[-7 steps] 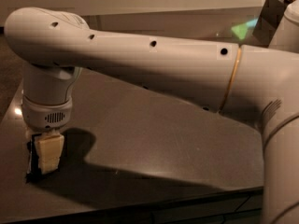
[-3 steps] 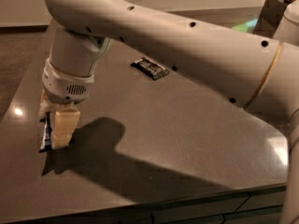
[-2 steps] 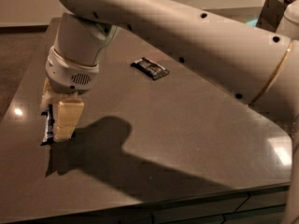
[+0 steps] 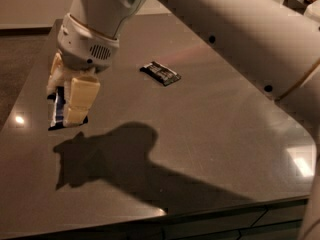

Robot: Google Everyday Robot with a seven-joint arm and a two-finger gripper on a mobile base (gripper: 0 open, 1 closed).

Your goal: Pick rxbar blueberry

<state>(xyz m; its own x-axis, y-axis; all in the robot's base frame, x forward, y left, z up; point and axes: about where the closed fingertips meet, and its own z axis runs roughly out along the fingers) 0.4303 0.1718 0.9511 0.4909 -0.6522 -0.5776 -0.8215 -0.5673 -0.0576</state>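
Note:
My gripper (image 4: 63, 108) hangs at the left side of the table, below the white wrist. Its cream fingers (image 4: 80, 98) are shut on the rxbar blueberry (image 4: 59, 109), a flat bar in a dark blue wrapper of which only a strip and the lower edge show between the fingers. The bar is held on edge, above the table top; the arm's shadow falls apart from it, lower right. Most of the bar is hidden by the fingers.
A smaller black-wrapped bar (image 4: 160, 73) lies flat near the middle back of the dark grey table (image 4: 215, 129). The table's front edge runs along the bottom and its left edge is close beside the gripper. My white arm crosses the upper right.
The gripper has risen from the table's left front with the blue bar between its fingers. The arm has swung up, so the black bar now shows.

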